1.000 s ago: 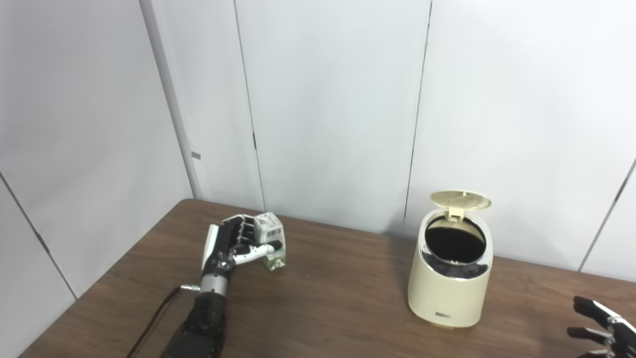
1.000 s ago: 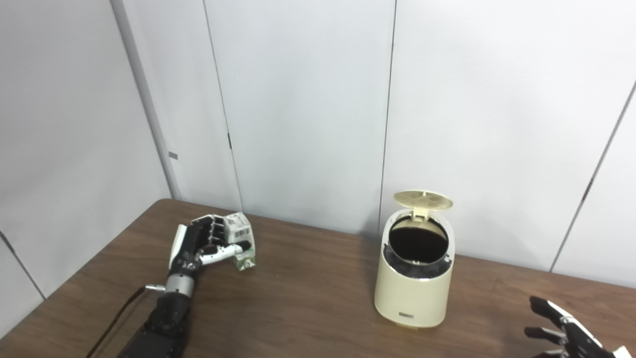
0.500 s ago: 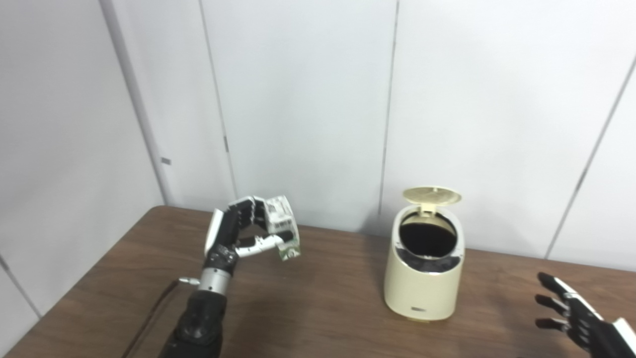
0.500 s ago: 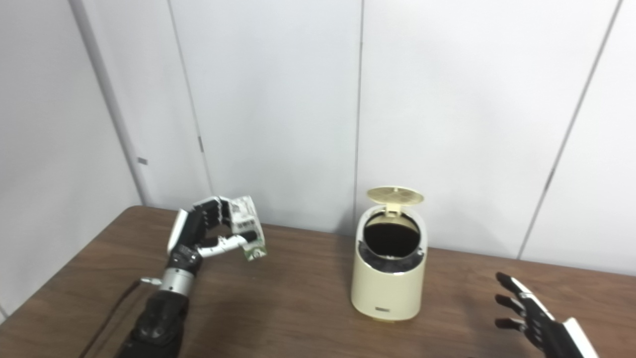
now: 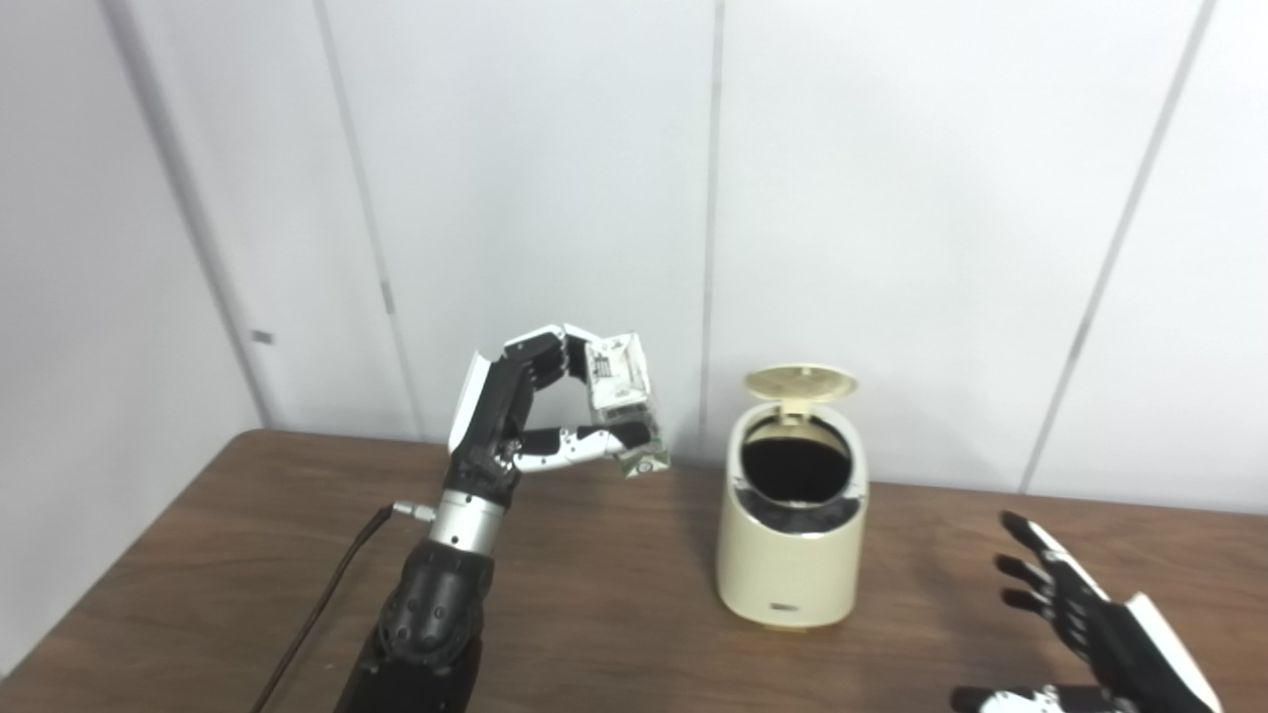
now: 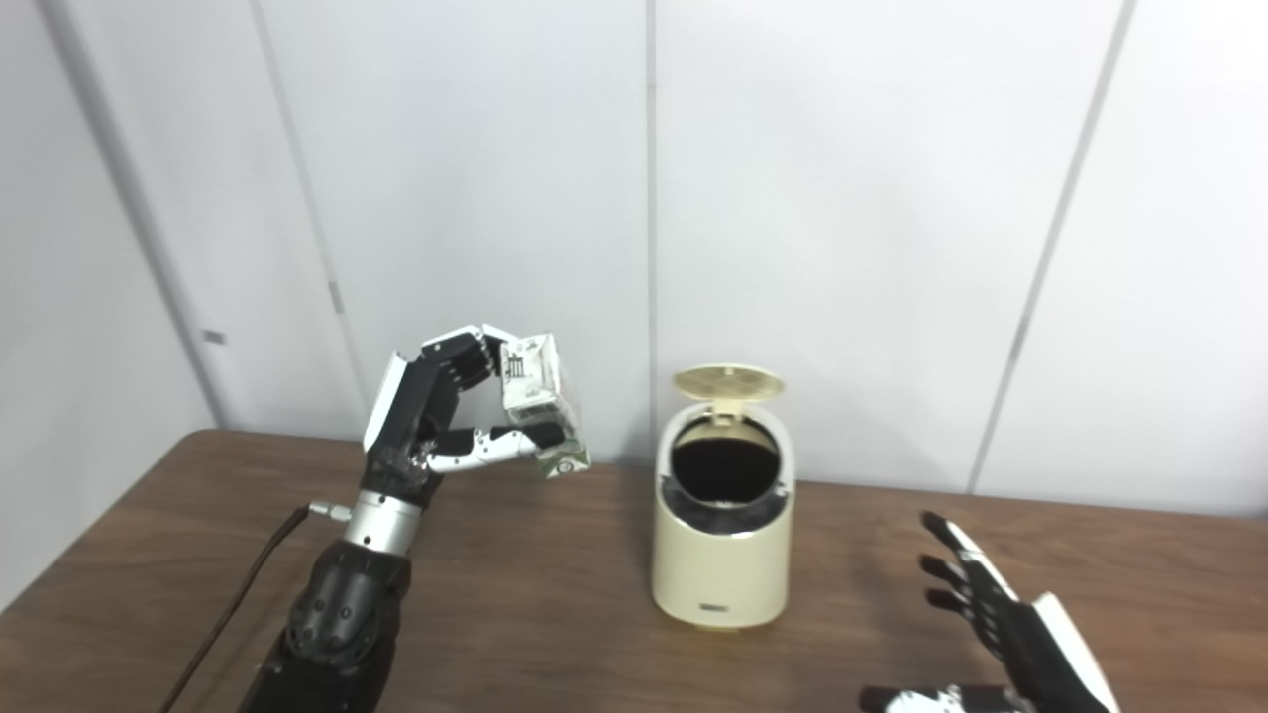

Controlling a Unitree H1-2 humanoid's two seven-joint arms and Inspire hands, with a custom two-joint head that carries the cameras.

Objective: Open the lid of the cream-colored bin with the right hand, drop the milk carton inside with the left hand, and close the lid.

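Note:
The cream-colored bin (image 5: 790, 555) stands on the brown table with its round lid (image 5: 800, 380) flipped up at the back and its dark inside showing. My left hand (image 5: 525, 421) is shut on the small white and green milk carton (image 5: 626, 403), lifted well above the table, left of the bin and a little higher than its mouth. The carton tilts slightly. My right hand (image 5: 1095, 629) is open at the lower right, fingers spread, holding nothing, well clear of the bin.
The brown table (image 5: 614, 614) meets a white panelled wall (image 5: 892, 198) just behind the bin. A black cable (image 5: 327, 594) runs down from my left wrist along the table.
My left hand has lifted the carton off the table and carried it up and toward the bin. My right hand has come further into view. The camera has also swung right.

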